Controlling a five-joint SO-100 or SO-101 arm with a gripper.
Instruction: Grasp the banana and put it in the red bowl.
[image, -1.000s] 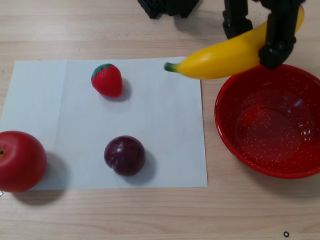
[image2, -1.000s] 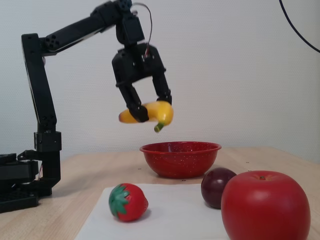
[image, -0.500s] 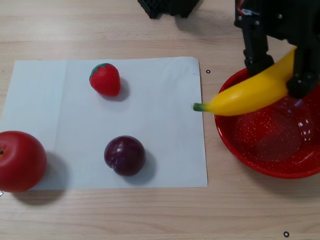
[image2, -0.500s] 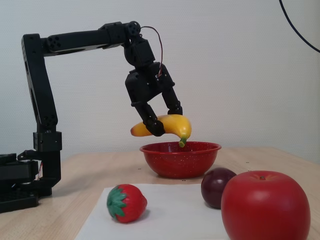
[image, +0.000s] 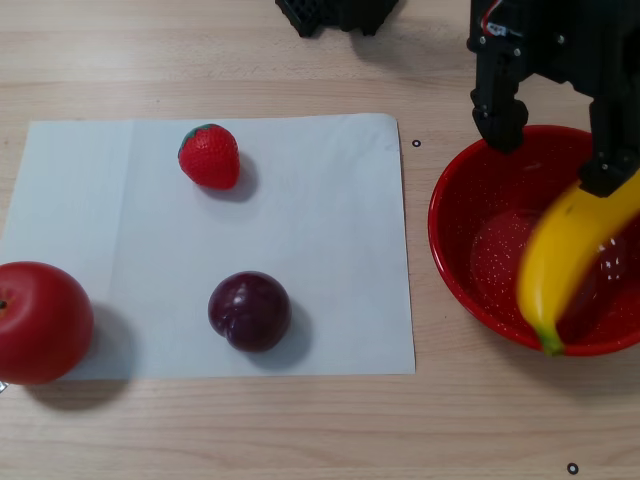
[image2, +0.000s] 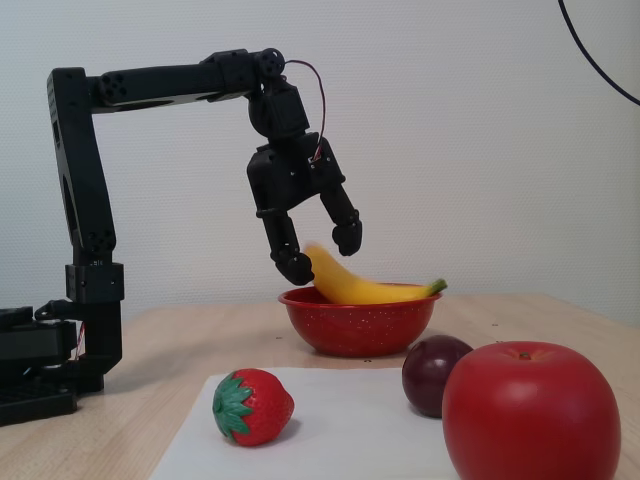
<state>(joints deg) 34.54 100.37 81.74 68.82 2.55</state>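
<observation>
In the other view the arm's upper part is cut off by the top edge, and the apple (image: 40, 322) runs off the left edge; in the fixed view the apple (image2: 530, 410) looms in front and hides part of the plum (image2: 432, 372). The banana (image: 570, 262) is slightly blurred in the other view, so its exact contact with the bowl is hard to judge.

The red bowl (image: 470, 250) holds the banana — nothing else shows inside. In the fixed view the banana (image2: 360, 287) lies across the red bowl (image2: 355, 325), one end raised at the left near the fingers, the green stem end poking just past the right rim. In the other view its long axis runs from upper right down to lower left, the stem end resting over the near rim.

The hand (image2: 320, 250) hangs above the bowl's left side with its two fingers spread apart — released, gripping nothing, though one fingertip sits close by the banana's raised end. In the other view the hand (image: 555, 150) straddles the bowl's far rim.

The strawberry (image: 210, 157) and plum (image: 249, 311) lie on the white paper (image: 330, 250) on the wooden surface (image: 200, 430).
</observation>
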